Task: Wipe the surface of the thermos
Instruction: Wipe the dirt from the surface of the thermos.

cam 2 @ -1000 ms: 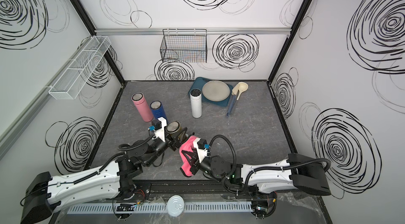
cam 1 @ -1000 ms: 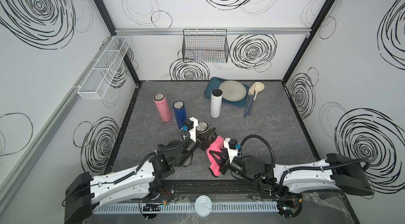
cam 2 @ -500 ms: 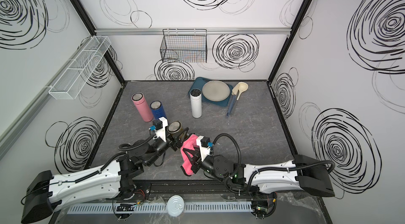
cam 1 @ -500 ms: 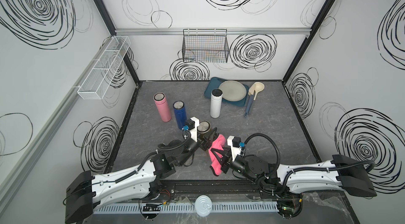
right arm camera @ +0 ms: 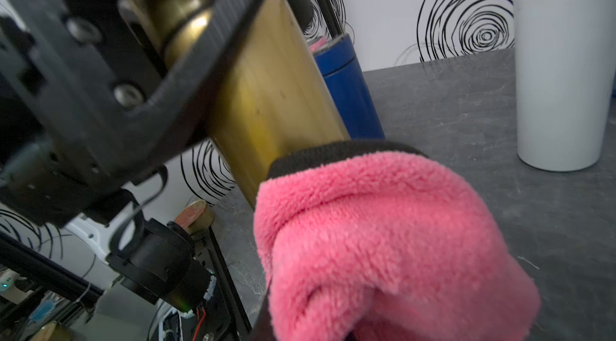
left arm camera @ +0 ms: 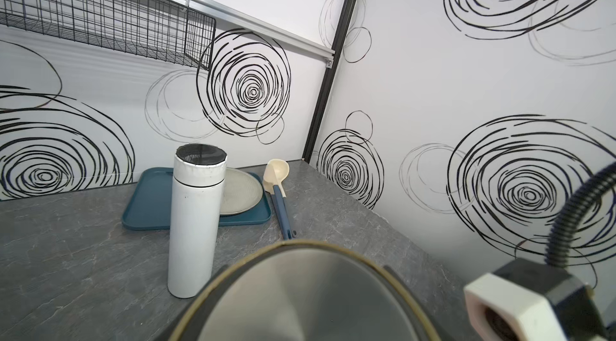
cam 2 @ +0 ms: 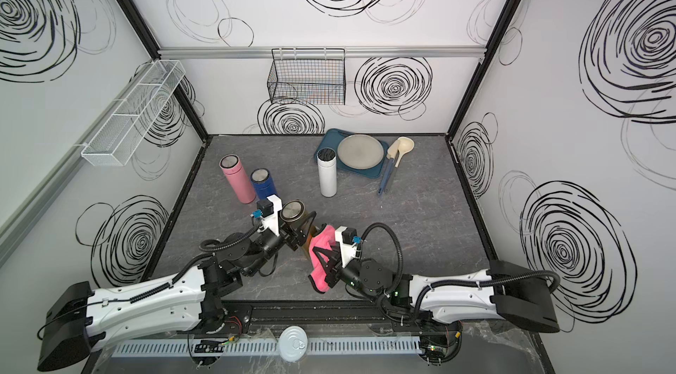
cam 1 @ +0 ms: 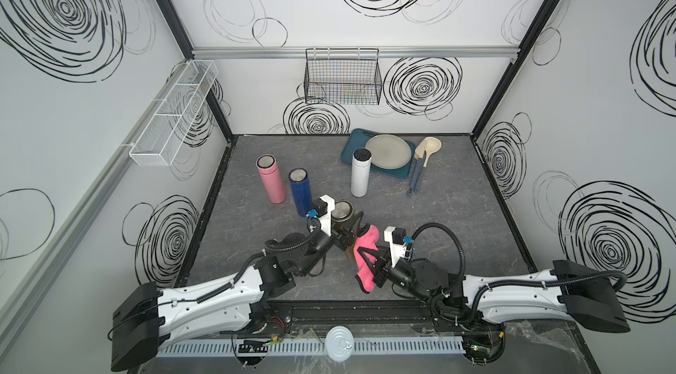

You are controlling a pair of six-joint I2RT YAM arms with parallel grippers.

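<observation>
Left claw (cam 1: 345, 232) tight around gold thermos (cam 1: 342, 210); right claw (cam 1: 368, 262), arm stretched low, clenched on pink cloth (cam 1: 365, 241) against its side.

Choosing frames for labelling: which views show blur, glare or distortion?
Right wrist view: left gripper near the lens smeared, gold thermos slightly soft, pink cloth crisp. Left wrist view: sharp; mild sheen on the thermos lid. Both top views: sharp, evenly lit.
</observation>
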